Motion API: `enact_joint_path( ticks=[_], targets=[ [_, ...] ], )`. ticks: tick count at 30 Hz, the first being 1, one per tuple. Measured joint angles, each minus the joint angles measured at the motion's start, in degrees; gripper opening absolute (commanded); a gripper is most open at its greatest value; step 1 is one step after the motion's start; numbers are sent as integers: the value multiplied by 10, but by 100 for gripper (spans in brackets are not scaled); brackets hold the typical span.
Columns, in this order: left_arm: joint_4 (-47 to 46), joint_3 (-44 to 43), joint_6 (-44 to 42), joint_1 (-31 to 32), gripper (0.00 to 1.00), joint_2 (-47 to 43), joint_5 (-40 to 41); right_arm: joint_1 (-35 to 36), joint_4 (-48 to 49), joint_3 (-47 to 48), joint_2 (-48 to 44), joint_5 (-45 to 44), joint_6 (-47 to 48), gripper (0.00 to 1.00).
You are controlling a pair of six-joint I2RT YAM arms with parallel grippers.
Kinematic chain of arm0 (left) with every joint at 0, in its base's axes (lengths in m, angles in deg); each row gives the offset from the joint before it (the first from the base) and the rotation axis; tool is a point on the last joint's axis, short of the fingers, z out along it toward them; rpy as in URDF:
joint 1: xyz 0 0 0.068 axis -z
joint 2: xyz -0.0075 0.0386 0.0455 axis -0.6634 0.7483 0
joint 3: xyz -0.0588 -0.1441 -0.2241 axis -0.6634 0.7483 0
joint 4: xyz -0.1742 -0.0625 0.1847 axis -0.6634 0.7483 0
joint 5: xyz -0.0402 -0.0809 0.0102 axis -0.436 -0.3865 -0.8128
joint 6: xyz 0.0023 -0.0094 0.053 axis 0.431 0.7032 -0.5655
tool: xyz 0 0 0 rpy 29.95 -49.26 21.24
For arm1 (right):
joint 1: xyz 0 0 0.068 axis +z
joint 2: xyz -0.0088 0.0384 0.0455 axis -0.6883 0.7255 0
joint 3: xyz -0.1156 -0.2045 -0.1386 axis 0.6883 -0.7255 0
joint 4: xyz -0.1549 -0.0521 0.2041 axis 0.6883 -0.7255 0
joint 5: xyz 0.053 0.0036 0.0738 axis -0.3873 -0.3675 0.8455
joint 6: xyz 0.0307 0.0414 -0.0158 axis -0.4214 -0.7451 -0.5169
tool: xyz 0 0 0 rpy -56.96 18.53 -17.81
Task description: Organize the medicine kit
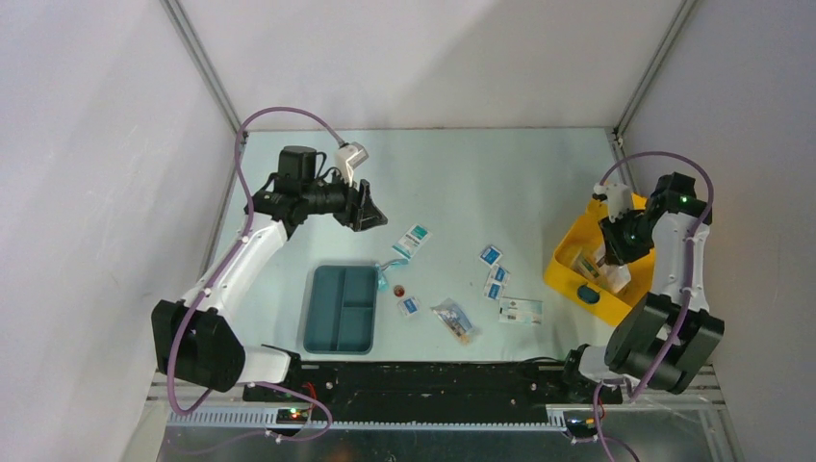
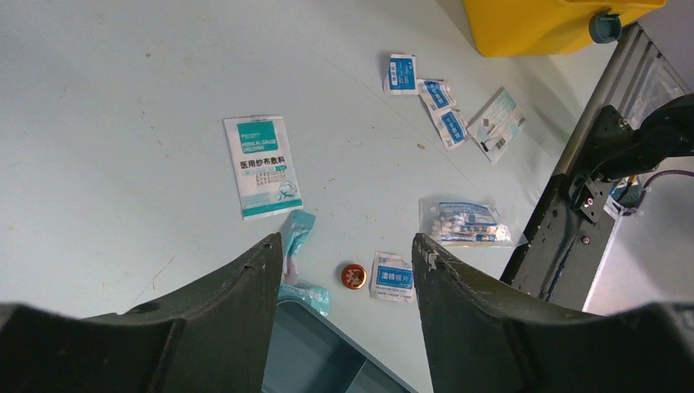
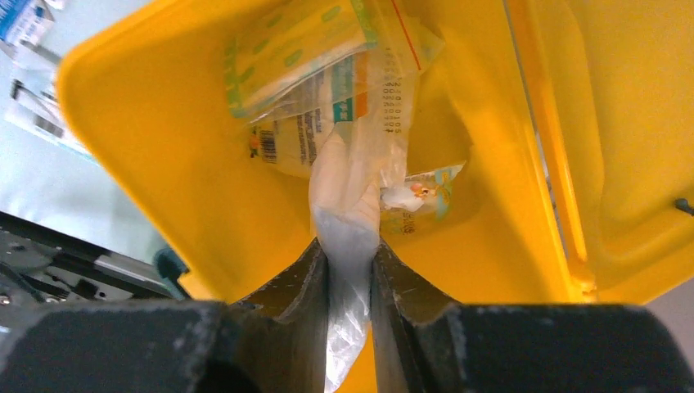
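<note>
right pincer (image 3: pixel 350 255): pinching a clear plastic bag (image 3: pixel 353 184), low inside the medicine kit (image 3: pixel 147 164)
medicine kit: lid open, at the right edge of the tabletop (image 1: pixel 481 183), other packets inside
left pincer (image 2: pixel 348 246): spread, holding nothing, above the tabletop
below it: gauze packet (image 2: pixel 263 166); teal tray (image 1: pixel 341 308) nearer the bases
</note>
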Motion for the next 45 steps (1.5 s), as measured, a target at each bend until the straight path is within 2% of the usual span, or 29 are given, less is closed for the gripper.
enact_joint_path(
  ticks=[17, 36, 45],
  targets=[
    [0, 1, -8, -1, 64, -1, 16, 0, 3, -3, 83, -21, 89, 31],
    [1, 10, -12, -1, 65, -3, 30, 0, 55, -7, 105, -52, 70, 46],
    [1, 10, -12, -1, 65, -3, 31, 2, 88, -15, 63, -73, 50, 52]
  ],
)
